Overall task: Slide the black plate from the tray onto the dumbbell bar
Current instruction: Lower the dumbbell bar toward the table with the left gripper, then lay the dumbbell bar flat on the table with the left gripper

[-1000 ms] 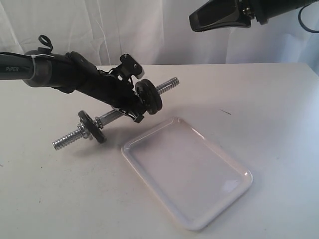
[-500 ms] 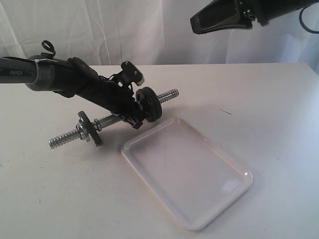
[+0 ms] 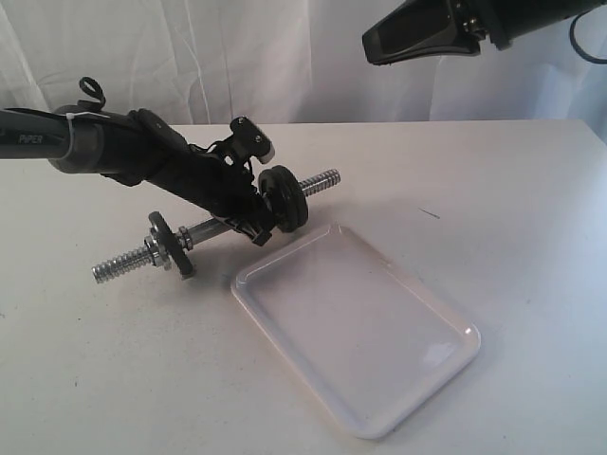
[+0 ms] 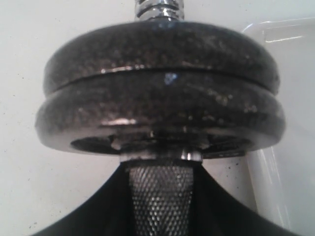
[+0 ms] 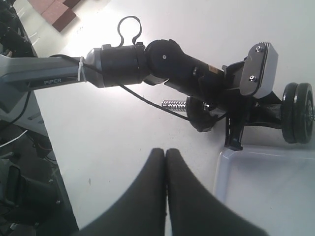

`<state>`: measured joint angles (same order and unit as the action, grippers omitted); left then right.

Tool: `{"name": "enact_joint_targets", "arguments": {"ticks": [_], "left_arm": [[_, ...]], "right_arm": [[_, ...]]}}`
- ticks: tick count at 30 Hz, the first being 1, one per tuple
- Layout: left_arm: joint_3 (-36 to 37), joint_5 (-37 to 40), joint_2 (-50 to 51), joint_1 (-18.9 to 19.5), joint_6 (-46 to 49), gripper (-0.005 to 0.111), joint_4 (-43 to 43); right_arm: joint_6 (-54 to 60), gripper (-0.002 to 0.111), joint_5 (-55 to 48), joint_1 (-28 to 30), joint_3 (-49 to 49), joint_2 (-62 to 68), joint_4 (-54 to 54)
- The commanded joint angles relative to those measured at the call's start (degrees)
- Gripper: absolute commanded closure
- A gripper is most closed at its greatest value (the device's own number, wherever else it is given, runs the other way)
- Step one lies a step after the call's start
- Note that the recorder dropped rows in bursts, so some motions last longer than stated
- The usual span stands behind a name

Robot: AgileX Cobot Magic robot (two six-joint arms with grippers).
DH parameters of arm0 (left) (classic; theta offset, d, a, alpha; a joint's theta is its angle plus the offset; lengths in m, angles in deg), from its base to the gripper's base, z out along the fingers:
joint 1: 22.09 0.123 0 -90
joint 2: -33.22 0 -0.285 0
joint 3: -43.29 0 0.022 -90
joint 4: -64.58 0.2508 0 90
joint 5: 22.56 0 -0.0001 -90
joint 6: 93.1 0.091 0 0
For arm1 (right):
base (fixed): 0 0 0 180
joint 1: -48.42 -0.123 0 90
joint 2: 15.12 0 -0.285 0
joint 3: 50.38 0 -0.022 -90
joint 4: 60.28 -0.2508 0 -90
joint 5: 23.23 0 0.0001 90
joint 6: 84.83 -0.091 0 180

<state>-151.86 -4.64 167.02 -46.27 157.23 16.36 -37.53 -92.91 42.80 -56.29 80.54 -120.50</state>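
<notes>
My left gripper (image 3: 251,224) is shut on the knurled middle of the dumbbell bar (image 3: 205,227), and holds it tilted with its right end raised. Two black discs sit pressed together on that end. The outer one is the black plate (image 3: 294,199) (image 4: 162,46), and beyond it the threaded tip sticks out. The inner disc (image 4: 162,115) lies just ahead of my left gripper (image 4: 161,196). A third disc (image 3: 163,245) sits at the bar's low left end on the table. The white tray (image 3: 356,327) holds nothing. My right gripper (image 3: 372,43) (image 5: 165,153) hangs shut and high above the table.
The tray's near corner (image 4: 290,98) lies close beside the paired discs, under the bar's raised end. The white table runs to a draped white backdrop. The left arm's black links (image 5: 162,64) stretch over the table's left half. The tray rim (image 5: 221,162) lies near the left fingertips.
Between one second and half a second ago the left arm lowered the bar, so its raised right end dropped and the tilt lessened. Nothing has moved since. The right gripper stayed put.
</notes>
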Motion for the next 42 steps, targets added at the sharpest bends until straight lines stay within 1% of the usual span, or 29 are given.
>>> {"name": "enact_joint_targets", "arguments": {"ticks": [1,22,24,29,31,42], "left_arm": [[-1.0,0.3,-2.5,0.1,-1.2,0.107,-6.2],[-1.0,1.9,-2.5,0.1,-1.3,0.106,-6.2],[-1.0,1.9,-2.5,0.1,-1.3,0.101,-6.2],[-1.0,1.9,-2.5,0.1,-1.8,0.077,-6.2],[-1.0,1.9,-2.5,0.1,-2.6,0.072,-6.2],[-1.0,3.4,-2.5,0.1,-2.9,0.070,-6.2]], "right_arm": [[-0.1,0.108,-0.3,0.6,-0.1,-0.5,-0.3],[0.0,0.108,-0.3,0.6,-0.1,-0.5,-0.3],[0.0,0.108,-0.3,0.6,-0.1,-0.5,-0.3],[0.0,0.108,-0.3,0.6,-0.1,-0.5,-0.3],[0.0,0.108,-0.3,0.6,-0.1,-0.5,-0.3],[0.0,0.108,-0.3,0.6,-0.1,-0.5,-0.3]]}}
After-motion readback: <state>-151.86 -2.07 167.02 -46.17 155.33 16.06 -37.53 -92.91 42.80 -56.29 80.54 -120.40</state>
